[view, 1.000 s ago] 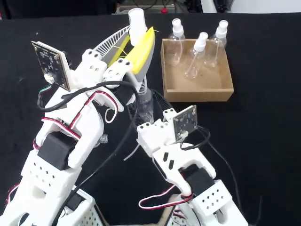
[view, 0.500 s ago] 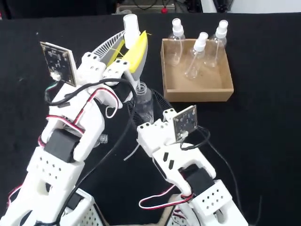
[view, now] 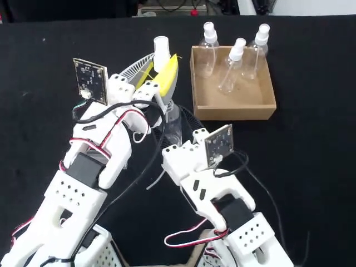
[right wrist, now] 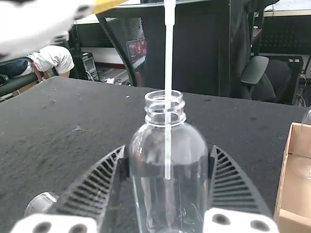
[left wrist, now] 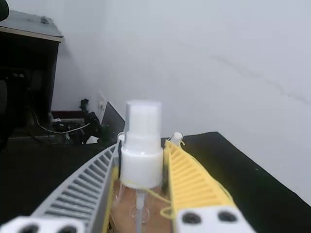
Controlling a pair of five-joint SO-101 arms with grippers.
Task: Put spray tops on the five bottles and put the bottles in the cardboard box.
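A clear open bottle (view: pixel 173 114) stands upright left of the cardboard box (view: pixel 233 111), and my right gripper (view: pixel 173 124) is shut on its body. Right above it my left gripper (view: pixel 162 58) is shut on a white spray top (view: pixel 161 47), seen in the left wrist view as the spray top (left wrist: pixel 142 121) between a grey and a yellow finger. In the right wrist view the top's thin tube (right wrist: pixel 168 73) hangs down through the neck into the bottle (right wrist: pixel 160 133), whose sides are held by black fingers (right wrist: pixel 102 179). Three capped bottles (view: pixel 233 64) stand in the box.
A small clear object (view: pixel 121 164) lies on the black table beside the left arm, visible again as the clear object (right wrist: pixel 41 204) in the right wrist view. The box wall (right wrist: pixel 291 179) stands close beside the held bottle. Both arm bases crowd the near table edge.
My left gripper has brought the spray top down and toward the held bottle, after first swinging a little left. The right arm and the bottle have stayed still.
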